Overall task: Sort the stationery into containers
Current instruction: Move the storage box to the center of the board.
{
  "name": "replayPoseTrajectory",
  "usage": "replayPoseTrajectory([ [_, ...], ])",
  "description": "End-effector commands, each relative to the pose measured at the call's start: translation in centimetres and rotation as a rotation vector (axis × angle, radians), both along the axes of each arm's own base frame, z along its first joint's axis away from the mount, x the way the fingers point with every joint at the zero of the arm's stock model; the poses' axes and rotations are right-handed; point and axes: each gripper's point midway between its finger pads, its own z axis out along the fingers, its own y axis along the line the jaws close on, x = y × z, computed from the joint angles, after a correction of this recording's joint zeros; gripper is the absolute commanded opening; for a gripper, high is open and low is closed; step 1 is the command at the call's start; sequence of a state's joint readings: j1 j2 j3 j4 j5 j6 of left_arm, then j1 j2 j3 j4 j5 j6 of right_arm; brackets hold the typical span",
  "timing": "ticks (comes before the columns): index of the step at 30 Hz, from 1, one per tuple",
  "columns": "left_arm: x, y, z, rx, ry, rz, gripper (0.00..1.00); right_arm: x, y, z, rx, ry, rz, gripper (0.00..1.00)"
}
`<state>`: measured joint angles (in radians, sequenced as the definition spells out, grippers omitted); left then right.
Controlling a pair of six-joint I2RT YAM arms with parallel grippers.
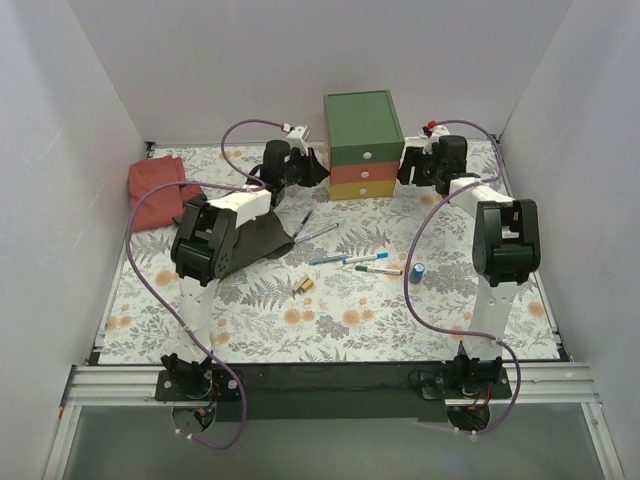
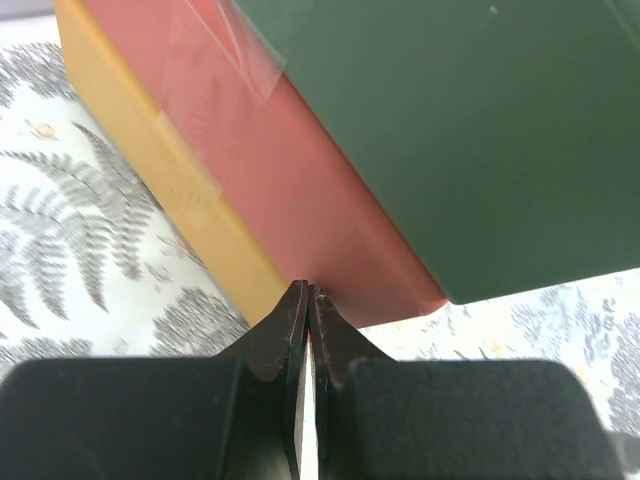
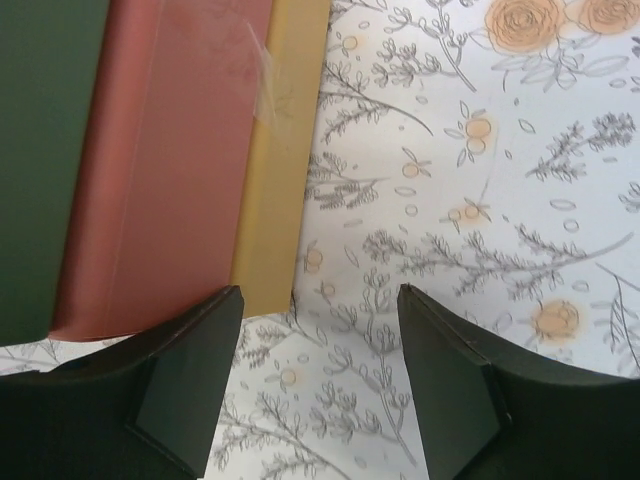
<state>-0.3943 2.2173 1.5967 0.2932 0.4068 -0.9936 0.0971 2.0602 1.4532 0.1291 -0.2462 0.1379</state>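
The containers are three stacked drawers, green (image 1: 367, 155), red-orange (image 1: 367, 172) and yellow (image 1: 365, 188), in a green-topped chest (image 1: 358, 118) at the back centre. All three look pushed in. Stationery lies loose in front of it: several slim pens (image 1: 365, 258), a small blue cylinder (image 1: 416, 272) and a tiny brass piece (image 1: 305, 286). My left gripper (image 2: 307, 292) is shut and empty, its tips against the chest's left side (image 2: 330, 200). My right gripper (image 3: 320, 295) stands open and empty just off the chest's right side (image 3: 170, 170), above the patterned table.
A dark green cloth (image 1: 255, 240) lies under my left arm, and a red cloth (image 1: 160, 182) sits at the back left. White walls close in the flowered table (image 1: 340, 320) on three sides.
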Motion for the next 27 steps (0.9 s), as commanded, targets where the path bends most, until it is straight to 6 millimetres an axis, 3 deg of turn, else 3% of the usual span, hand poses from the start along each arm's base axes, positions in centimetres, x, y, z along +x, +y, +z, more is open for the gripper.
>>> replayPoseTrajectory([
  [1,-8.1,-7.1,7.8,-0.124,-0.075,-0.255,0.00,-3.7,5.6,4.2,0.101,-0.058,0.195,0.74],
  [6,-10.8,-7.4,7.1,-0.116,-0.024,-0.267,0.00,-6.6,4.5,3.7,0.074,-0.042,0.182,0.75],
  [10,-11.6,-6.4,7.5,-0.095,0.000,-0.227,0.00,-8.2,2.4,3.3,0.024,-0.021,0.124,0.75],
  [11,-12.1,-5.8,7.6,-0.069,0.021,-0.208,0.10,-8.5,1.5,4.1,0.008,-0.032,0.104,0.77],
  [13,-11.9,-4.1,7.2,-0.006,0.018,-0.148,0.24,-9.9,-0.1,3.2,-0.035,0.017,0.049,0.77],
  [14,-12.4,-3.0,8.3,0.009,0.014,-0.125,0.39,-10.4,-0.9,4.2,-0.051,-0.001,0.032,0.78],
  [15,-12.0,-1.6,8.3,0.029,0.007,-0.080,0.57,-11.7,-1.2,3.5,-0.063,0.036,0.026,0.79],
  [16,-12.6,-0.4,7.2,0.060,0.029,-0.065,0.63,-12.5,-1.4,3.5,-0.069,0.051,0.027,0.80],
  [17,-12.9,0.5,7.4,0.071,0.021,-0.052,0.65,-13.4,-1.3,4.6,-0.064,0.032,0.038,0.80],
  [18,-12.9,1.9,8.6,0.071,-0.007,-0.028,0.65,-14.5,-1.1,4.3,-0.056,0.047,0.052,0.80],
  [19,-12.9,2.9,8.6,0.092,-0.016,0.001,0.65,-15.3,-0.8,4.3,-0.046,0.053,0.071,0.80],
  [20,-13.2,4.0,7.5,0.114,0.000,0.027,0.66,-16.1,-0.4,5.4,-0.041,0.027,0.078,0.80],
  [21,-13.1,5.3,8.1,0.116,-0.017,0.055,0.66,-16.7,-0.2,5.5,-0.035,0.029,0.078,0.80],
  [22,-13.2,6.0,7.6,0.137,-0.022,0.072,0.66,-17.5,-0.2,4.7,-0.040,0.048,0.069,0.80],
  [23,-13.4,6.7,6.7,0.154,-0.008,0.088,0.66,-18.1,0.2,5.3,-0.036,0.037,0.071,0.80],
  [25,-13.2,8.3,6.8,0.163,-0.016,0.147,0.65,-19.5,1.0,4.4,-0.027,0.059,0.092,0.79],
  [27,-13.6,9.2,5.9,0.175,-0.006,0.173,0.64,-20.7,3.0,4.4,-0.021,0.048,0.159,0.76],
])
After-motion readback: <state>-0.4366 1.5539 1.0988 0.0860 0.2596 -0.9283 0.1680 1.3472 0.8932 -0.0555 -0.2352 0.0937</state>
